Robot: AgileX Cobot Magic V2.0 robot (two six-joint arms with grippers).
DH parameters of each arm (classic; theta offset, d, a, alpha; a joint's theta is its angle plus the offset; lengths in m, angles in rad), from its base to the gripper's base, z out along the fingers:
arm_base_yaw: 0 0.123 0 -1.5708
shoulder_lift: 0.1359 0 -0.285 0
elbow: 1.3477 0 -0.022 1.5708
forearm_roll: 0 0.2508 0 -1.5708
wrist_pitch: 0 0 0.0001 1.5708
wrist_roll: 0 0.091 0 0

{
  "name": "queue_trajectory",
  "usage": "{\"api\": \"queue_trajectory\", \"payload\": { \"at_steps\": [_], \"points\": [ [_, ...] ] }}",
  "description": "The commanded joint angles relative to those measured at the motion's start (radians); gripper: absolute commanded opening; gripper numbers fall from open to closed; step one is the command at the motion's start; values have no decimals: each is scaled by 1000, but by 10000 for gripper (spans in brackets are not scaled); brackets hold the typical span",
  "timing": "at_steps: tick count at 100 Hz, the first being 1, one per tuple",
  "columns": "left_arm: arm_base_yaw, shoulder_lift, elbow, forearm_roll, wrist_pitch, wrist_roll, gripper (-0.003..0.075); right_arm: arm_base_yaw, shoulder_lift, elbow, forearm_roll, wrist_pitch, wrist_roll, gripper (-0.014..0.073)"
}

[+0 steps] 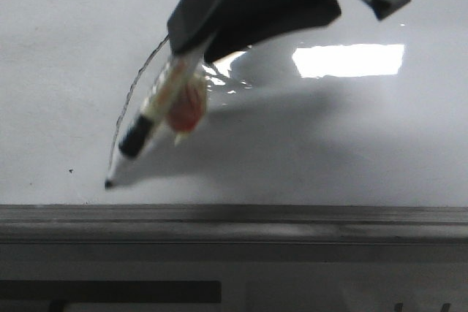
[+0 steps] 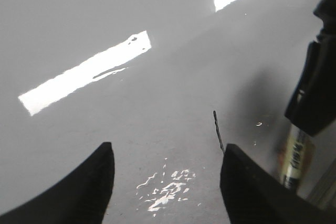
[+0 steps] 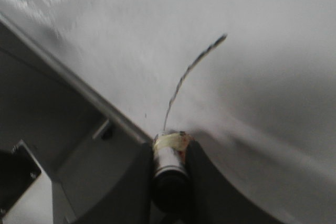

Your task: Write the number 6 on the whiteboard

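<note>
The whiteboard [image 1: 329, 144] is glossy white and fills most of the front view. My right gripper [image 1: 191, 47] is shut on a black-tipped marker [image 1: 146, 126], which slants down to the left with its tip [image 1: 110, 183] on the board near the lower frame. A thin black curved stroke, the stem of the number 6 [image 1: 130, 104], runs from the gripper down to the tip; no loop shows. The stroke also shows in the right wrist view [image 3: 184, 77], above the marker [image 3: 169, 156] held in my right gripper [image 3: 170, 148]. My left gripper [image 2: 167, 182] is open and empty over the board [image 2: 79, 24], beside the stroke's end [image 2: 217, 129].
A grey metal frame edge and dark ledge [image 1: 234, 224] run along the board's near side. A tiny black dot [image 1: 71, 171] sits left of the marker tip. Bright glare [image 1: 347, 60] lies at the right. The right arm [image 2: 315, 87] stands close to my left gripper.
</note>
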Motion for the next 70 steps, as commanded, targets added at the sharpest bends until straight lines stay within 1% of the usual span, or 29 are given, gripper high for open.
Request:
{"api": "queue_trajectory", "payload": {
  "at_steps": [1, 8, 15, 23, 39, 47, 61, 70],
  "points": [
    [1, 4, -33, -8, -69, -10, 406, -8, -33, -20, -65, -18, -16, -44],
    [1, 4, -33, -8, -69, -10, 407, -31, -71, -20, -84, -28, -16, -43],
    [1, 4, -33, -8, -69, -10, 405, -50, -96, -22, -84, -74, -16, -43],
    [1, 4, -33, -8, -69, -10, 398, -48, -86, -24, -84, -124, -16, -43],
    [1, 4, -33, -5, -69, -10, 398, -6, -35, -24, -84, -108, -16, -43],
    [1, 4, -33, -5, -69, -10, 398, 20, -75, -24, -86, -129, -23, -43],
    [-1, 32, -33, -15, -87, -10, 398, 73, -147, -24, -88, -110, -43, -43],
    [-38, 81, -33, -17, -118, -10, 398, 99, -160, -24, -91, -89, -43, -43]
  ]
}}
